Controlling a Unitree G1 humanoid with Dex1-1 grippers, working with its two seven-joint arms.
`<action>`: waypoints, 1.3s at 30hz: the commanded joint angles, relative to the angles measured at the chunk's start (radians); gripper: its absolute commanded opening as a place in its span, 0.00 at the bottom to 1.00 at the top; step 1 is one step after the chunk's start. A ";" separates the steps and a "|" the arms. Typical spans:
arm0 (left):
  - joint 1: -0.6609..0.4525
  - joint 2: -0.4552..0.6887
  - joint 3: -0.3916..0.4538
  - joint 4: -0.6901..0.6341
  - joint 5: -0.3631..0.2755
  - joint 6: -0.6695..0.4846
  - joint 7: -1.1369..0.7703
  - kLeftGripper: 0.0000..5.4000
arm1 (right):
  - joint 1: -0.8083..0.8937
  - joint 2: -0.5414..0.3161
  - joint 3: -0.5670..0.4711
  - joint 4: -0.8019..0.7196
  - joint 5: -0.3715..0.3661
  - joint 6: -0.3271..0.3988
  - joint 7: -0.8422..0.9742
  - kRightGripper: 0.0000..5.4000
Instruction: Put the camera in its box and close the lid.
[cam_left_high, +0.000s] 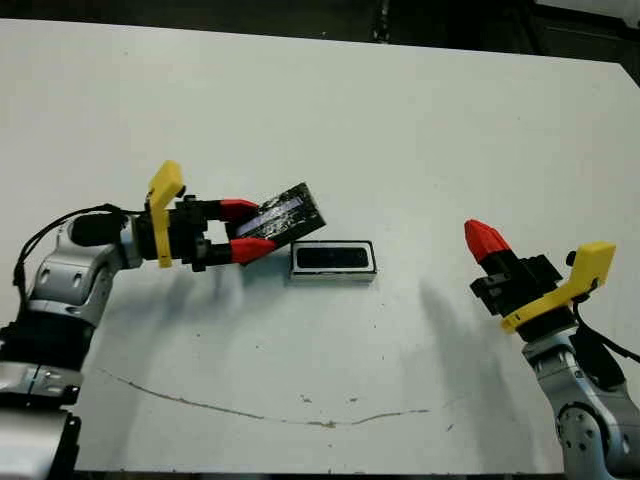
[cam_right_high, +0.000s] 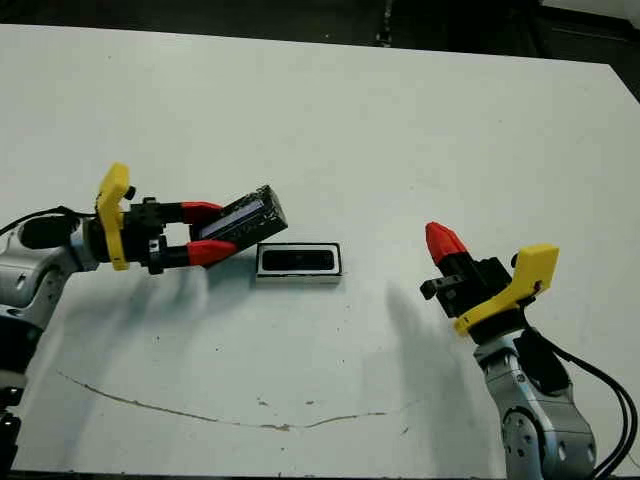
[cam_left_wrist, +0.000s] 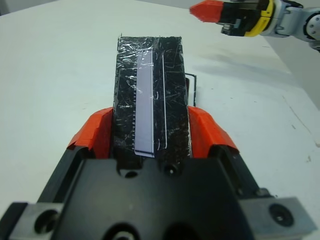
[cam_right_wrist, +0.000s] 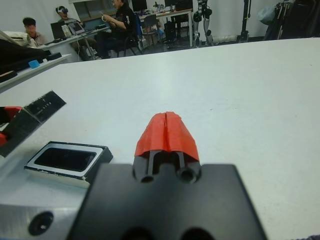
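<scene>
Left tool (cam_left_high: 242, 229) is clamped on the lid (cam_left_high: 287, 214), red fingertips (cam_left_wrist: 97, 132) pressed on its two long edges. The lid is held off the tabletop (cam_left_high: 400, 120), tilted, its far end raised toward the upper right of the head frame, just above and left of the box (cam_left_high: 333, 259).

Only the left wrist view shows the lid surface clearly: black crinkly plastic wrap with a pale strip running lengthwise. A thin black edge of the box is seen just past the lid's side there.

Right wrist view shows the box from low: shallow rectangular tray with pale sides and rim, and the camera (cam_right_wrist: 66, 158) seen as a dark face filling the inside. Head views confirm it: the dark bar sits in the box, flat on the tabletop at frame centre.

Right tool (cam_right_high: 441, 243) is closed, both red tips together and holding nothing, at the right of the frame, well apart from the box.

Tabletop is white and matte, with a thin curved scratch line (cam_left_high: 250, 410) toward the bottom of the head frame. Open room all around the box; far edge is well clear.

People are seated at desks beyond the tabletop in the upper left of the right wrist view.
</scene>
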 joint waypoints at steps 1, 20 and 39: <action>-0.016 0.000 -0.020 0.022 0.023 -0.001 -0.016 0.58 | 0.012 -0.011 -0.002 0.005 -0.001 0.009 0.000 0.00; 0.014 -0.015 -0.112 -0.038 0.063 0.029 -0.056 0.58 | 0.017 0.001 0.005 0.016 -0.001 -0.009 0.006 0.00; -0.016 -0.074 -0.192 0.003 0.130 0.016 -0.017 0.58 | 0.017 0.000 0.003 0.005 0.008 0.014 -0.009 0.00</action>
